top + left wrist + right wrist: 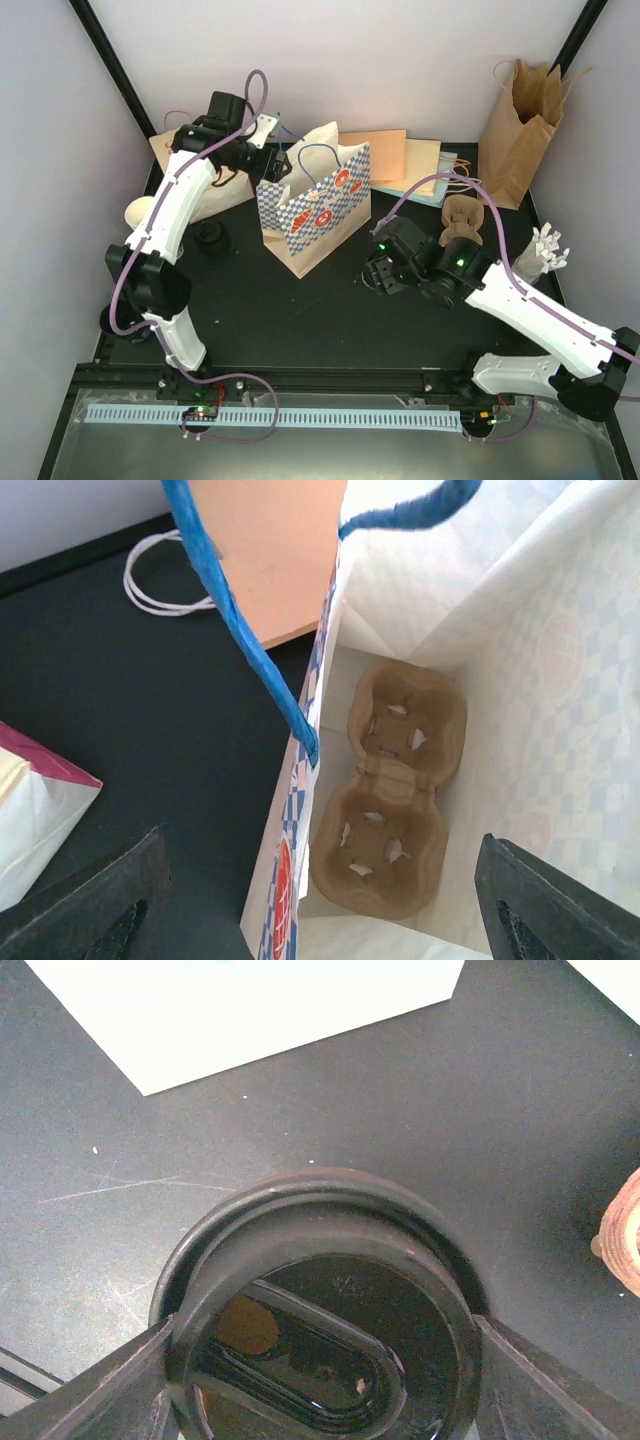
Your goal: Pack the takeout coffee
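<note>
Top view: my left gripper hangs over the open mouth of the blue-checked bag, which stands upright mid-table; my right gripper is high over the dark table, just right of that bag; a cream paper cup and a loose lid rest near each other at the far left, beside my left arm; a brown bag stands at the back right, with a spare carrier in front of it.

Left wrist view: my fingers are spread wide and hold nothing; one hangs outside the bag, the other over its inside; a two-cup carrier lies flat on the bag's floor.

Right wrist view: a black lid fills the lower frame; my fingers press its rim from both sides, pinching it; I cannot tell whether a cup sits beneath.
</note>
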Tool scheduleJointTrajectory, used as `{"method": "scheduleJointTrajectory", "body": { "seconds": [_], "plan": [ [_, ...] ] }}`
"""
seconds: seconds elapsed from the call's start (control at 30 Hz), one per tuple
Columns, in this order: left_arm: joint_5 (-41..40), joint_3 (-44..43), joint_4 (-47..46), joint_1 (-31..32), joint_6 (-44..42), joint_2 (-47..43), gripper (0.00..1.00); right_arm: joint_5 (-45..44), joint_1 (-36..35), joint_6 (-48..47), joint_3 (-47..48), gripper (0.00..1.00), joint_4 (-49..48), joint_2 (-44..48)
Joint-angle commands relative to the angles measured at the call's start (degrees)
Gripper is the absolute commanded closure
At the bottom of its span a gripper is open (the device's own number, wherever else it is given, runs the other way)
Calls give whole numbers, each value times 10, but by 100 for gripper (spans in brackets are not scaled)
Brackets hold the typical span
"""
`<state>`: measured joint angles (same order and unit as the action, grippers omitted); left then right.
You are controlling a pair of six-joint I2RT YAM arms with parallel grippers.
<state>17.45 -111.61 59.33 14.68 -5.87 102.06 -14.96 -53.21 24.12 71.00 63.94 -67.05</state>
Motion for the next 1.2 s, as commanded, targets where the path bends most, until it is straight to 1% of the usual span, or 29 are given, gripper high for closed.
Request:
{"method": "scheduleJointTrajectory", "body": {
  "seconds": [0.0,0.2,0.27,0.33,0.37,0.47,0.6,0.63,0.87,1.03,1.17],
  "plan": [
    [33,-26,11,-2,-21,14,15,-18,3,-2,11,28,9,21],
    [34,-26,-4,-2,-21,34,25,-20,3,0,9,28,15,26],
    [34,-26,-7,-2,-23,36,30,-19,3,1,8,28,14,26],
    [35,-26,-9,-2,-27,39,38,-18,3,1,6,28,12,27],
    [37,-26,-10,-2,-28,40,43,-18,3,1,5,28,11,26],
    [48,-26,-14,-2,-34,40,63,-16,3,-1,6,28,9,24],
    [58,-26,-17,-2,-43,33,92,-16,3,-3,11,29,10,23],
    [58,-26,-17,-1,-43,30,97,-17,3,-3,13,29,11,24],
    [27,-12,-12,13,-46,-8,98,-36,3,-5,31,29,25,35],
    [-35,20,-19,49,-57,-55,98,-56,3,-8,44,29,33,51],
    [-85,55,-34,76,-62,-100,98,-75,3,-11,71,29,50,56]
  ]
}}
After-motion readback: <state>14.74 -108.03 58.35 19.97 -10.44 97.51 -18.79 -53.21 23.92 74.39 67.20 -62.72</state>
